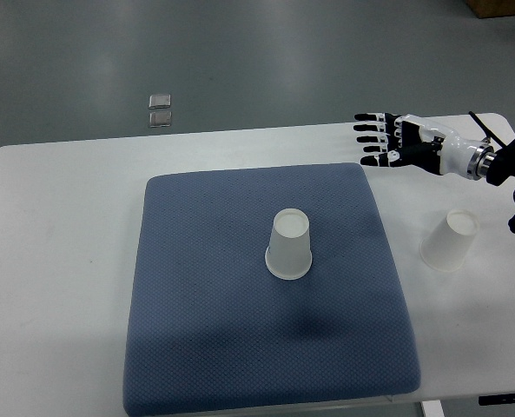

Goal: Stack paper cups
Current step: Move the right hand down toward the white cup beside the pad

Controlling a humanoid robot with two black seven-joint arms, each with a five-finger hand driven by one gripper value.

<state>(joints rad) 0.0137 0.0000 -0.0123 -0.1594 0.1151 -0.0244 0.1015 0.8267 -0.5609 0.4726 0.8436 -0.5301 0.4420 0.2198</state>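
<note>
One white paper cup [290,244] stands upside down near the middle of the blue mat [205,330]. A second upside-down paper cup [450,241] sits on the white table to the right of the mat. My right hand [380,139] comes in from the right edge and hovers above the table's far right part, beyond the mat's far right corner. Its fingers are stretched out flat and hold nothing. It is well above and to the left of the second cup.
The white table [57,261] carries the mat; its far edge runs behind the hand. Two small square plates [160,109] lie on the grey floor beyond the table.
</note>
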